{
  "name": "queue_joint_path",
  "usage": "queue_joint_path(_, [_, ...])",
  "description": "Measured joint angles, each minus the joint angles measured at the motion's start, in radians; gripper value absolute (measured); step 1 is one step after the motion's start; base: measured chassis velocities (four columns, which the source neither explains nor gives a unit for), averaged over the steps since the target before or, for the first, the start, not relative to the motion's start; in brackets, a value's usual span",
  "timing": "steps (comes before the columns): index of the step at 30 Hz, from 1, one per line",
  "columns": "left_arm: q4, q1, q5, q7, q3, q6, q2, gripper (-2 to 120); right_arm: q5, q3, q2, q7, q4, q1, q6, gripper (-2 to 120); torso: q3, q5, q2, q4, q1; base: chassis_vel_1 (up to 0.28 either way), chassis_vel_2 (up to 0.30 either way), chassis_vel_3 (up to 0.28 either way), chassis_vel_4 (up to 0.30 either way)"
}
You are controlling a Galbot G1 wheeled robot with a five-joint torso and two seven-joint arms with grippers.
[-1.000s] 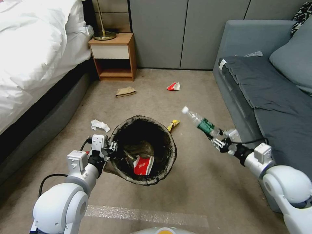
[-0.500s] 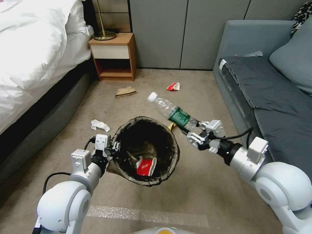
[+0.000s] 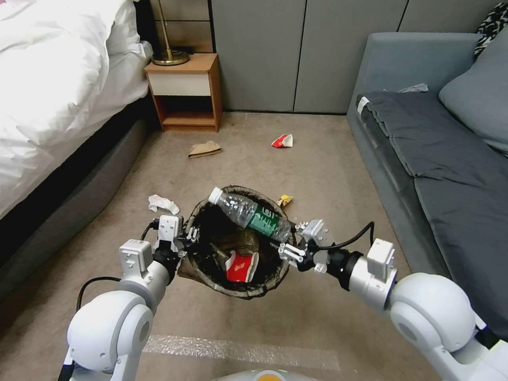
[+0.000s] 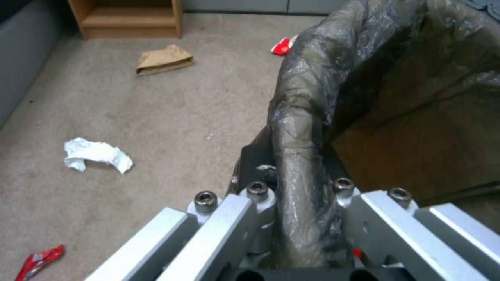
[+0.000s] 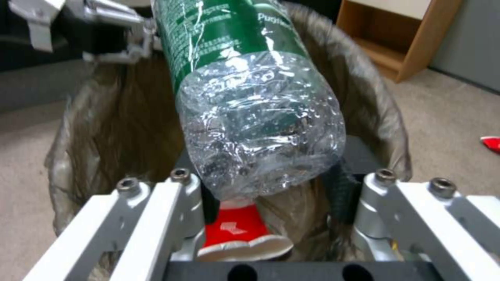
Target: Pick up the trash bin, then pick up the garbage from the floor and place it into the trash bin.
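Note:
My left gripper (image 3: 186,236) is shut on the near-left rim of the trash bin (image 3: 191,270), whose dark liner (image 4: 299,128) runs between its fingers. My right gripper (image 3: 288,246) is shut on the base of the clear green-labelled bottle (image 3: 248,214), which lies tilted across the bin's mouth, cap toward the far-left rim. The bottle (image 5: 250,109) hangs over a red-and-white wrapper (image 5: 237,234) inside the bin. On the carpet lie a white tissue (image 3: 161,203), brown paper (image 3: 204,150), another red-and-white wrapper (image 3: 282,141) and a yellow snack bag (image 3: 284,200) just behind the bin.
A bed (image 3: 53,95) runs along the left and a grey sofa (image 3: 434,148) along the right. A wooden nightstand (image 3: 185,90) stands against the back wall. A slim red wrapper (image 4: 40,259) lies on the carpet near my left arm.
My right gripper has carried the bottle left and up, from beside the sofa to over the bin's mouth. The left gripper has kept its hold on the rim.

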Motion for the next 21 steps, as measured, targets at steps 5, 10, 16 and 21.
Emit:
queue_joint_path(5, [-0.001,0.0,-0.001,0.0,0.0,0.0,-0.004,3,-0.017,-0.023,0.008,0.02,-0.01,-0.003,-0.003,54,0.0,0.0,0.0,0.0001,0.0,0.0,0.0,0.0,0.0])
queue_joint_path(10, [-0.001,-0.001,0.0,-0.001,0.0,0.0,-0.009,3,-0.023,-0.021,0.008,0.023,-0.003,-0.012,-0.004,73,0.0,0.0,0.0,0.0001,0.0,0.0,0.0,0.0,0.0])
queue_joint_path(16, [-0.002,-0.002,0.002,-0.001,0.002,0.0,-0.009,3,-0.02,0.014,0.006,0.024,0.034,-0.037,-0.001,95,0.0,0.0,0.0,0.0,0.0,0.0,0.0,0.0,0.0])
queue_joint_path(21, [-0.002,-0.001,0.002,-0.001,0.0,0.0,-0.005,3,-0.017,0.049,0.007,0.036,0.094,-0.079,0.007,100,0.0,0.0,0.0,0.0,0.0,0.0,0.0,0.0,0.0])
